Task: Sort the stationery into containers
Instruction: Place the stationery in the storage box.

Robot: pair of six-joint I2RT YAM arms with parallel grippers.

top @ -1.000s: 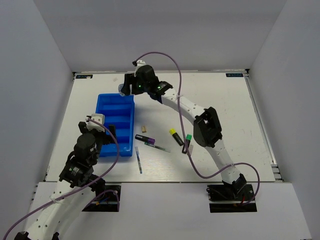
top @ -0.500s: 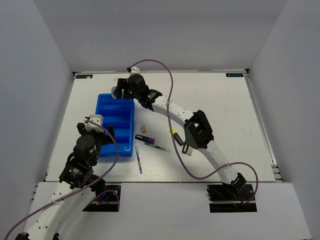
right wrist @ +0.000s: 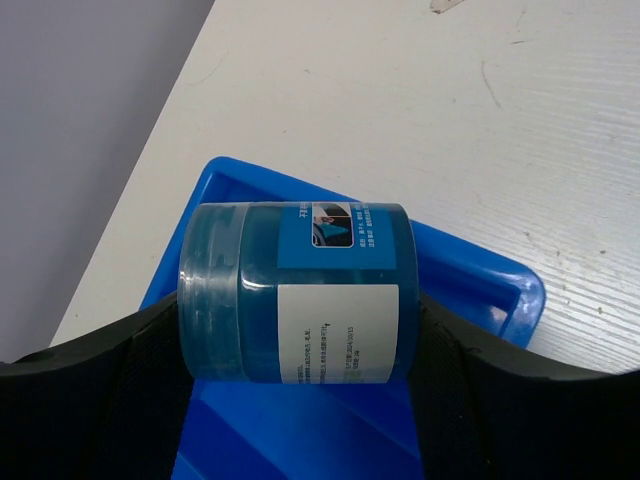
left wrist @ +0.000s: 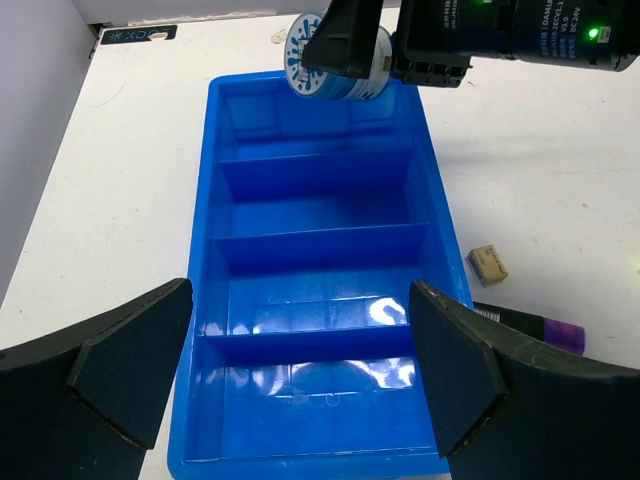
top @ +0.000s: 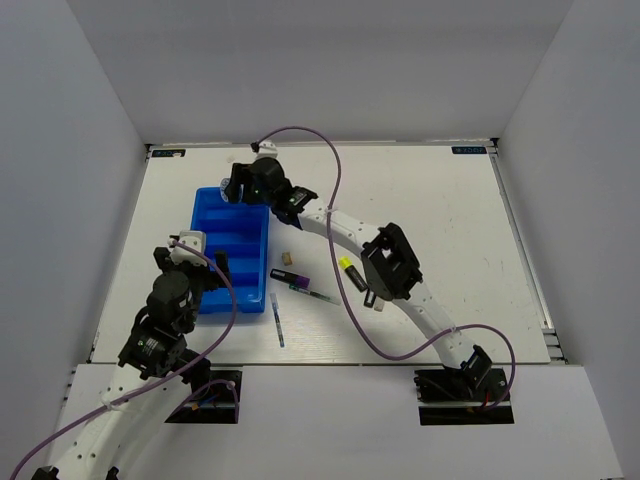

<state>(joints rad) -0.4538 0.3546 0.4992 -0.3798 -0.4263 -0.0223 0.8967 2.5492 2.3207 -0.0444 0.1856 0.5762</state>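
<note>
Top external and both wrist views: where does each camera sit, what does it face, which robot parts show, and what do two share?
Top external: above and behind, looking down on the table; left arm and right arm show.
Left wrist: on the left arm, facing the blue tray; open left gripper frames it.
Right wrist: looks down past the right gripper at its held pot.
Wrist views share tray and pot.

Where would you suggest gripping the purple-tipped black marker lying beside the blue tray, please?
I'd take the marker at mid-barrel, coming straight down with the jaws closing across its width. It lies flat on the table, and a thin pen lies close by its purple tip, so favour the black end.
</note>
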